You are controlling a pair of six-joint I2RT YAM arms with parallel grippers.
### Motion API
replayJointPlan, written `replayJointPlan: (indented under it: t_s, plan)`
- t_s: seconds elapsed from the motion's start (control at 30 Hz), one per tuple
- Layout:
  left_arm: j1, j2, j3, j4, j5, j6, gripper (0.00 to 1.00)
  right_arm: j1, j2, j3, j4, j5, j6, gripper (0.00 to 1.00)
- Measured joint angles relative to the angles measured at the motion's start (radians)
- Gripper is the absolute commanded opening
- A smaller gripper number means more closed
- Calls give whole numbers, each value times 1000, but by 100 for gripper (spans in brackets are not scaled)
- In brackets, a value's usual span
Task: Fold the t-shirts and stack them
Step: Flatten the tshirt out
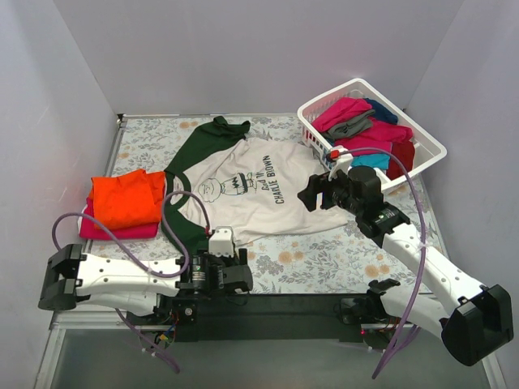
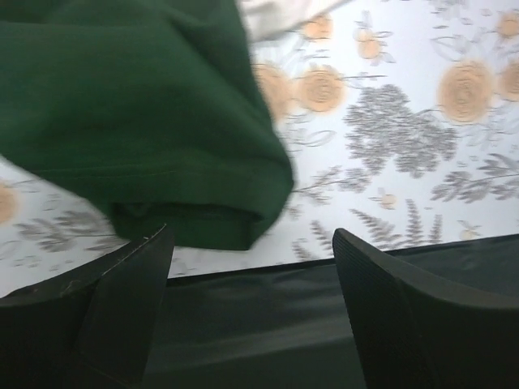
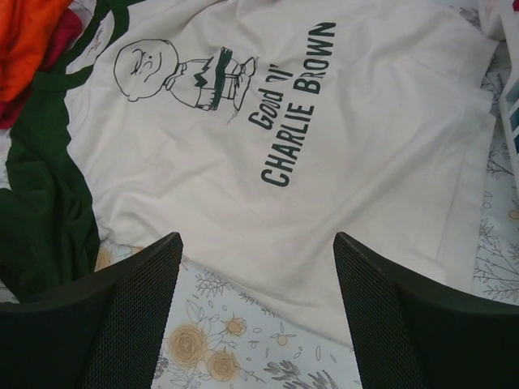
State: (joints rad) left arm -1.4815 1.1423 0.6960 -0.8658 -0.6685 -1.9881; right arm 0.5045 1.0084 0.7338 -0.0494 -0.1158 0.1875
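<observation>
Near edge: your left claw (image 1: 231,271) sits low by the lip of the surface (image 1: 324,259), jaws wide apart with nothing between them. The dark green sleeve (image 2: 138,105) lies bunched just beyond its tips.

Your right claw (image 1: 318,193) hovers over the Charlie Brown t-shirt (image 1: 259,190), jaws equally spread, empty. The shirt lies print-up mid-surface, not yet folded.

To its left, a folded orange t-shirt (image 1: 126,198) rests on a magenta one (image 1: 122,231). Far right is the white basket (image 1: 430,150), with more shirts inside.

Risks:
- Fold over that bunched sleeve and you likely get a lumpy packet.
- A shallow pinch may catch only one layer.
- The sleeve, so near the lip, could slide off.
</observation>
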Motion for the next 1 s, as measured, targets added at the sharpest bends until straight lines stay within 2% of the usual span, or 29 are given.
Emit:
replayJointPlan:
  t_s: [0.1, 0.17, 0.3, 0.47, 0.67, 0.8, 1.0]
  plan:
    - [0, -130, -52, -101, -26, -2, 74, 22, -6, -18, 4, -25, 17, 67]
    - [0, -164, -82, -162, -32, -2, 76, 80, -7, -33, 4, -26, 24, 67]
    - [0, -130, -95, -275, -37, -2, 80, 264, -8, -77, 7, -18, 46, 66]
    - [0, -132, -95, -387, -87, -2, 81, 476, 8, -166, 37, 10, 102, 66]
    - [0, -297, -91, -428, -163, -2, 81, 668, 163, -172, 102, 55, 153, 65]
    - [0, -312, -91, -452, -176, -2, 81, 780, 304, -94, 126, 107, 157, 65]
    - [0, -313, -91, -470, -186, -2, 81, 859, 445, 14, 166, 198, 157, 64]
